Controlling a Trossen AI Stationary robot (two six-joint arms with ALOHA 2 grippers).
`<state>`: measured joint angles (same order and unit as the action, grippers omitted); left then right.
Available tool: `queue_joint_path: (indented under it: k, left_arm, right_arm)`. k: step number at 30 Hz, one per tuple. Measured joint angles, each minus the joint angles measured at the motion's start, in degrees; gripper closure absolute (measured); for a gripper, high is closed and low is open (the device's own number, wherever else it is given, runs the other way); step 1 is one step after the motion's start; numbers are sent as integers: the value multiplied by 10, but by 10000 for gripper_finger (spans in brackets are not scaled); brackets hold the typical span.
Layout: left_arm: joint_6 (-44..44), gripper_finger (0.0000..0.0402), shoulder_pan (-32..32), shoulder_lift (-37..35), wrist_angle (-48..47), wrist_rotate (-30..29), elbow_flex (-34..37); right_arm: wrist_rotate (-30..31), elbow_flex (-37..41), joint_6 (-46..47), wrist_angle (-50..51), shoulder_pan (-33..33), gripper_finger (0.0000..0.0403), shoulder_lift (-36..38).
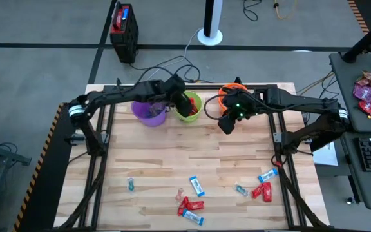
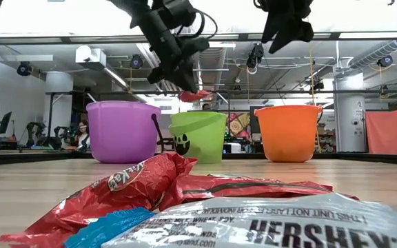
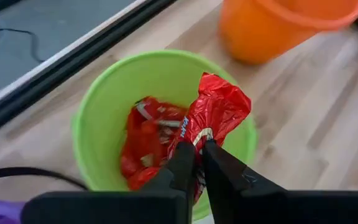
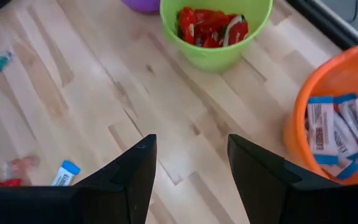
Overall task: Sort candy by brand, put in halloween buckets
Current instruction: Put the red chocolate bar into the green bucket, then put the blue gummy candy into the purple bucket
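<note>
Left wrist view: left tool [image 3: 198, 163] clamps a red candy [image 3: 216, 112] over the lime green bucket [image 3: 98, 106]; light, crinkly, slippery, best pinched mid-wrapper. Farther off, right tool [image 4: 188, 171], fingers apart, hangs near the orange bucket [image 4: 303, 106].

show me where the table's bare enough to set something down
The widest free patch is the mid-table wood, between the three buckets at the far edge and the loose candy along the near edge. The near-left corner holds only one teal piece. Near-right is crowded.
</note>
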<state>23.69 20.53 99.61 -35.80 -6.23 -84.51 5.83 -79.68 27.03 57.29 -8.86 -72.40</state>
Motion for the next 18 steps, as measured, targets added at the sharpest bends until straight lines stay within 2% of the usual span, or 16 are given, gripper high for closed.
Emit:
queue_joint_path:
  k: [4, 10, 12, 14, 16, 18]
  left_arm:
    - [-30, 353, 1, 29, -57, -36, -51]
    - [-63, 304, 2, 70, -130, -44, -132]
    - [-79, 293, 2, 74, -140, -44, -152]
    - [-92, 286, -1, 72, -150, -44, -165]
    - [-107, 284, -5, 63, -158, -45, -173]
    - [-121, 283, -11, 44, -163, -51, -175]
  right_arm:
    - [-3, 0, 33, 17, 0, 213, 3]
    - [-7, -2, 64, 53, 0, 213, 3]
    - [-39, -2, 69, 67, 2, 213, 3]
    - [-97, 0, 67, 81, 16, 213, 3]
    - [-140, 10, 62, 93, 50, 213, 5]
    - [-147, 29, 61, 89, 100, 213, 9]
